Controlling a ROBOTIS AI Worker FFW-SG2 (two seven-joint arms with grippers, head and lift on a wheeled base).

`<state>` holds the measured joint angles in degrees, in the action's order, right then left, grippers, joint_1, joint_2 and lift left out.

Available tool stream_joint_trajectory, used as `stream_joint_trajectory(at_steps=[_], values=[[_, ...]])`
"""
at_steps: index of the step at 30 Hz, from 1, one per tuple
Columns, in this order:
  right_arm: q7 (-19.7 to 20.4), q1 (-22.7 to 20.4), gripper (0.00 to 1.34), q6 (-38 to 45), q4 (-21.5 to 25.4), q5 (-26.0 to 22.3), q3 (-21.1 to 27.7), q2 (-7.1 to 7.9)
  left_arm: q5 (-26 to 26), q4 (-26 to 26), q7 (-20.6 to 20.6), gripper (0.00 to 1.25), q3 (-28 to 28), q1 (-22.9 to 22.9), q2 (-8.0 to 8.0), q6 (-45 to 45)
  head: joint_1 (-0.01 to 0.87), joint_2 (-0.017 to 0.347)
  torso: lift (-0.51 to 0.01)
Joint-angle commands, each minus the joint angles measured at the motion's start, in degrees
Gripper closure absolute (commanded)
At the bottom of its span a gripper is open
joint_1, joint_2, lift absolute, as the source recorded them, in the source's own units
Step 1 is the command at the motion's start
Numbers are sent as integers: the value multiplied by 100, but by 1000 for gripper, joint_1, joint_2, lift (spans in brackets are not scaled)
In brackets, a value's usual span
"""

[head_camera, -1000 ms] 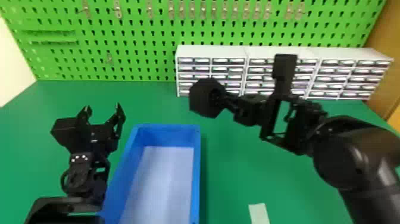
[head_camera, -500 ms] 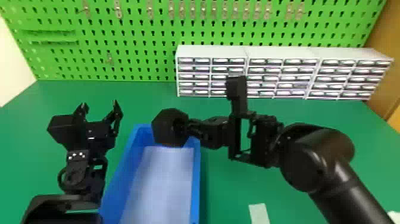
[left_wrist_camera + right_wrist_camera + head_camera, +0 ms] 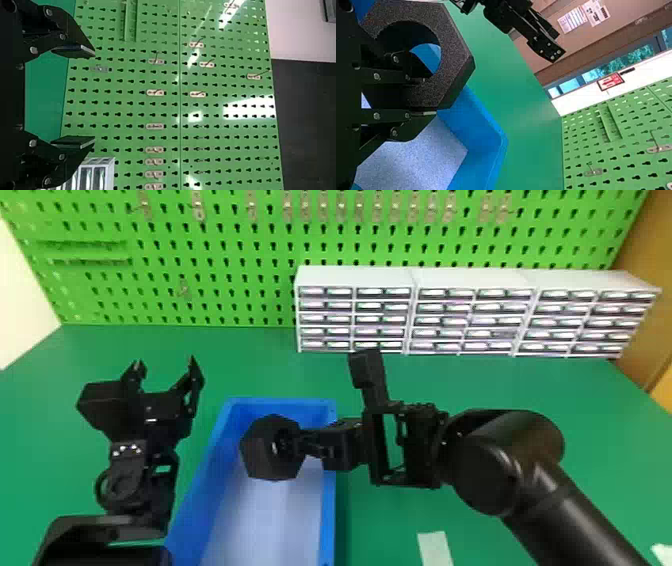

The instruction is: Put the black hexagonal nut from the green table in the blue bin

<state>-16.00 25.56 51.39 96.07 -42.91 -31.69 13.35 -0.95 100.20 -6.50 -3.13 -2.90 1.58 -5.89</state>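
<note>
Red sign [image 3: 611, 82], perhaps arrowed, on white wall [image 3: 573, 103].

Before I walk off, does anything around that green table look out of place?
Nothing looks spilled or damaged. The right claw grips the black nut over the blue bin. A pale strip right of it, on the green table, might be stray.

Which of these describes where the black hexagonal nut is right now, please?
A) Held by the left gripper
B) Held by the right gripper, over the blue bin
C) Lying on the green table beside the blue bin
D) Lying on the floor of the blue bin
B: the right gripper has its jaws closed on the wall of the nut, with the blue bin below.
</note>
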Motion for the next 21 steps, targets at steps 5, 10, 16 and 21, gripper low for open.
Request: stream_joint_trajectory(at_steps=[5,10,16,21], values=[[0,-7,901,47,-36,37,-83,-8,8,0,0,475,14,9,1,0,657,57,-95],[0,28,660,82,-45,37,-127,1,16,0,0,475,14,9,1,0,657,57,-95],[0,10,367,82,-45,116,-74,9,16,0,0,475,23,9,1,0,657,57,-95],[0,-43,308,73,-45,292,111,18,16,0,0,475,23,0,1,0,657,57,-95]])
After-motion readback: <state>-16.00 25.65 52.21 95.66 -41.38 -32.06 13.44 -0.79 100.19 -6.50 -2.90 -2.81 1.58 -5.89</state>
